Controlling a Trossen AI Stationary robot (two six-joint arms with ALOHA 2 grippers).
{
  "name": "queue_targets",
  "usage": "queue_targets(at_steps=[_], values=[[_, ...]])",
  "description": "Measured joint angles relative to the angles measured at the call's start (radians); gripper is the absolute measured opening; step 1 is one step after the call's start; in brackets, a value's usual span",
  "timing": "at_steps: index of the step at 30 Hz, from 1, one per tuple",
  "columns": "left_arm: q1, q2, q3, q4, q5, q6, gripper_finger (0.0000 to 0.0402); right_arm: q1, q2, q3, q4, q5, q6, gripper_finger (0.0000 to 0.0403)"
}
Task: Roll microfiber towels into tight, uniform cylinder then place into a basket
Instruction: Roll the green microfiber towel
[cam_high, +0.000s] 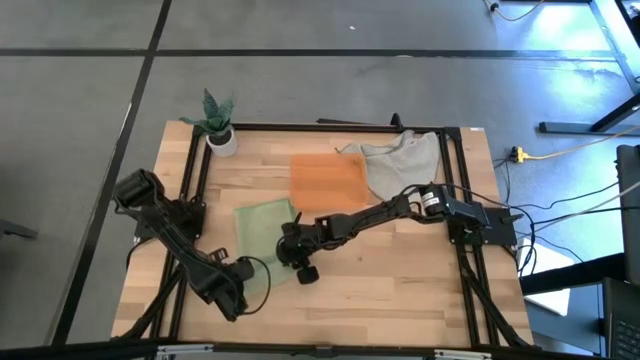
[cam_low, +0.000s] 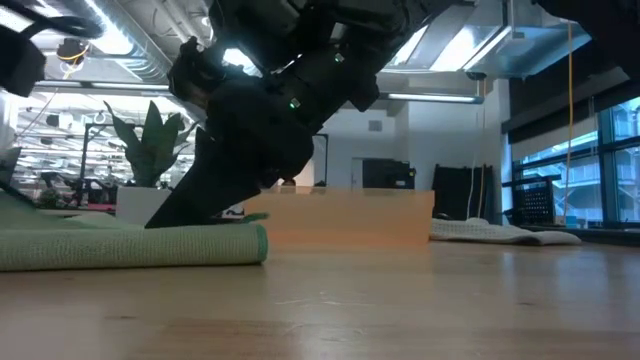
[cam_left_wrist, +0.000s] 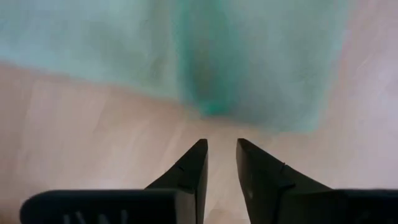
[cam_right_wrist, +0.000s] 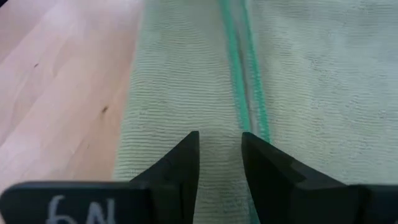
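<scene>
Two arms work over a wooden table (cam_high: 400, 290), seen from above. Green towel (cam_high: 265, 225) lies mostly flat, left of centre, w/ only its near edge turned over. Left gripper (cam_high: 243, 272) sits at the towel's near corner; right gripper (cam_high: 296, 250) reaches across to the towel's right edge. Orange basket (cam_high: 327, 180) is just beyond the towel, nothing in it. Grey towel (cam_high: 400, 160) lies crumpled at the far right, part behind the basket's corner. Small plant pot (cam_high: 222, 140) stands at the far left corner.

Low view: green towel (cam_low: 130, 243) shows one soft rolled edge, barely a turn; basket (cam_low: 350, 218) behind it.

Left wrist view: left gripper (cam_left_wrist: 221, 152) has fingers slightly apart, holding nothing, just short of the towel (cam_left_wrist: 211, 56).

Right wrist view: right gripper (cam_right_wrist: 219, 146) has fingers narrowly apart, hovering over ribbed green cloth (cam_right_wrist: 186, 93) w/ a darker stitched hem; no grip visible.

Judgement: rolling is barely begun; approx. all rolling and both placements remain.
</scene>
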Motion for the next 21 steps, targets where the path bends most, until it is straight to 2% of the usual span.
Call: queue_targets(at_steps=[4, 9, 12, 14, 16, 18, 21], values=[[-0.004, -0.036, 0.000, -0.013, 0.004, -0.011, 0.0077, -0.001, 0.000, 0.000, 0.002, 0.025, 0.000, 0.0122], [-0.016, -0.130, 0.000, 0.003, -0.066, -0.013, 0.0075, -0.001, 0.000, 0.000, 0.003, 0.031, 0.000, 0.0122], [-0.038, -0.175, 0.000, 0.069, -0.192, 0.021, 0.0075, -0.001, 0.000, 0.000, 0.003, 0.031, 0.000, 0.0122], [-0.058, -0.181, 0.000, 0.135, -0.296, 0.102, 0.0077, -0.001, 0.000, 0.000, 0.003, 0.030, 0.000, 0.0122], [-0.076, -0.173, 0.000, 0.203, -0.356, 0.195, 0.0077, -0.001, 0.000, 0.000, 0.003, 0.031, 0.000, 0.0122], [-0.087, -0.157, 0.000, 0.251, -0.356, 0.253, 0.0076, -0.001, -0.001, 0.000, 0.001, 0.030, -0.022, 0.0122], [-0.098, -0.142, 0.000, 0.275, -0.327, 0.256, 0.0074, 0.000, -0.010, 0.000, -0.017, 0.031, -0.049, 0.0122]])
